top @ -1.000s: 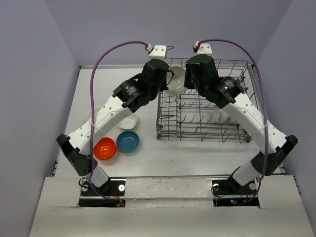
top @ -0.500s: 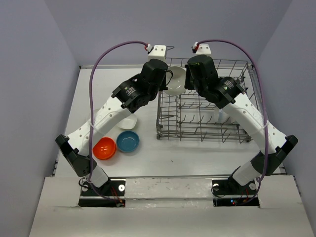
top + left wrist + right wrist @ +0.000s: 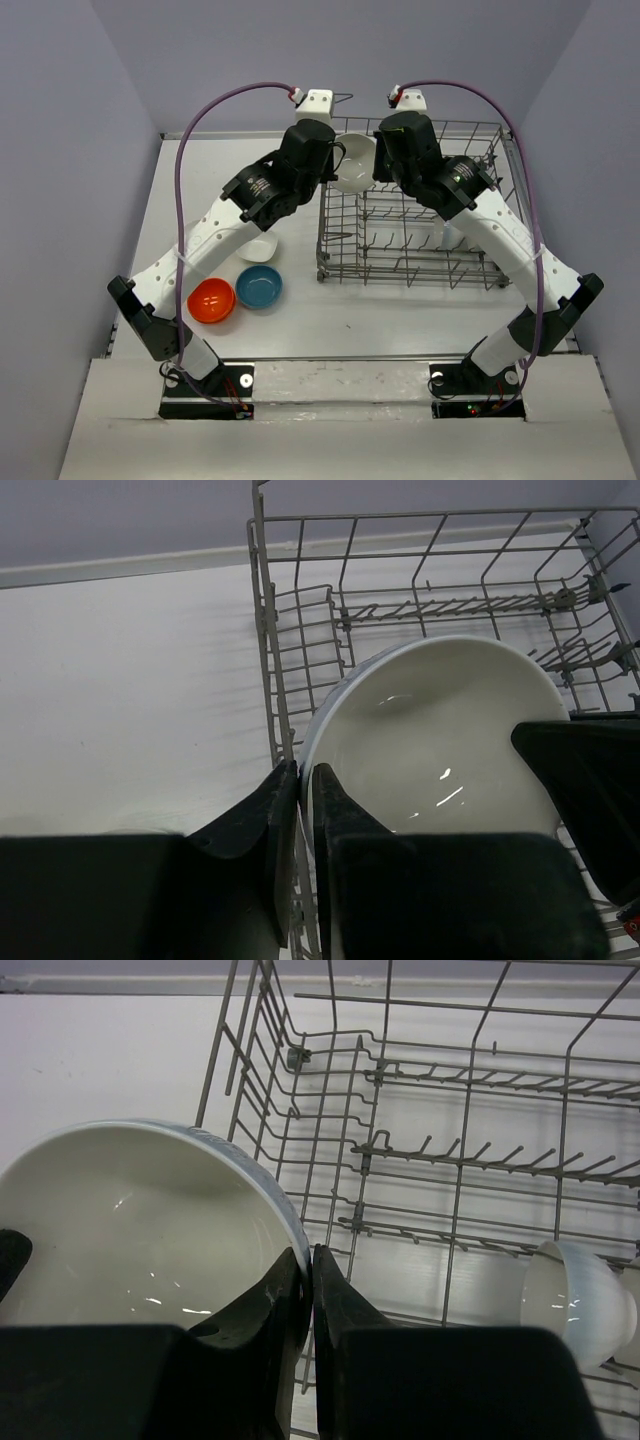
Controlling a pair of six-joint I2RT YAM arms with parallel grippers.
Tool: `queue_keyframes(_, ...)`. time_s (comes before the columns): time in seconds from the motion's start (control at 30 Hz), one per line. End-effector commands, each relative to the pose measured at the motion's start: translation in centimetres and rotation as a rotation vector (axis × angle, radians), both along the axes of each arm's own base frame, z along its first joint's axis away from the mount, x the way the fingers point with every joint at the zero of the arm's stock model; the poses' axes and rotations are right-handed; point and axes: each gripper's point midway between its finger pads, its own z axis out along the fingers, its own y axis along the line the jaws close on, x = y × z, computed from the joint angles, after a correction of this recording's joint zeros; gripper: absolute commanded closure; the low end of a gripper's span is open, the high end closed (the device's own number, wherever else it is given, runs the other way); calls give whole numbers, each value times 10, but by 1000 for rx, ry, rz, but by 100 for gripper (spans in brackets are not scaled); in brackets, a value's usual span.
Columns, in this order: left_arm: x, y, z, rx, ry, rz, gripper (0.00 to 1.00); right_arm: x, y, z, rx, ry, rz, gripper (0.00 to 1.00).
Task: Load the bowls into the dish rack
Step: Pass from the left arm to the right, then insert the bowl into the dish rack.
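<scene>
Right gripper is nipped shut on the bowl at its rim. The bowl hangs to the gripper's left, above the far-left corner of the rack. Left gripper straddles the opposite rim, jaws a sliver apart; whether it grips, I cannot tell. Lower and to the right of the right gripper, a small white bowl sits in the rack.

Risks: one thin pinch on a glossy rim may let the bowl swing or slip onto the rack. The left fingers, just beside the rack's wall, may snag it.
</scene>
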Motion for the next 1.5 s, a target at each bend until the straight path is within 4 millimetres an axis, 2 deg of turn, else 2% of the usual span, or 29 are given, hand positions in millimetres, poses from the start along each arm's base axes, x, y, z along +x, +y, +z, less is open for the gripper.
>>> queue_keyframes(0.0, -7, 2, 52, -147, -117, -4, 78, -3, -5, 23, 44, -63, -22, 99)
queue_keyframes(0.33, -6, -2, 51, -146, -117, -9, 71, -11, -19, 39, 62, -105, -51, 99)
queue_keyframes(0.43, -7, 1, 54, -146, -123, 0, 69, -13, -30, 46, 50, -128, -87, 99)
queue_keyframes(0.63, -16, 22, 73, -159, -165, 34, 60, -19, -70, 61, -37, -182, -233, 99)
queue_keyframes(0.67, -17, 26, 76, -159, -174, 42, 58, -20, -85, 63, -86, -192, -295, 99)
queue_keyframes(0.73, -25, 39, 87, -174, -198, 54, 54, -21, -99, 63, -148, -200, -362, 99)
queue_keyframes(0.8, -37, 60, 93, -183, -225, 81, 48, -25, -126, 63, -281, -209, -484, 99)
queue_keyframes(0.87, -37, 64, 86, -173, -222, 91, 47, -29, -138, 63, -352, -211, -546, 99)
queue_keyframes(0.97, -49, 82, 84, -187, -234, 102, 46, -32, -153, 60, -514, -196, -645, 99)
queue_keyframes(1.0, -50, 84, 73, -172, -220, 107, 46, -33, -156, 58, -558, -189, -667, 99)
queue_keyframes(1.03, -51, 87, 70, -173, -221, 113, 46, -33, -159, 54, -629, -178, -700, 99)
queue_keyframes(1.13, -55, 98, 56, -162, -212, 130, 45, -32, -161, 51, -725, -161, -727, 99)
queue_keyframes(1.47, -61, 119, 8, -125, -170, 154, 44, -11, -147, 7, -990, -55, -704, 99)
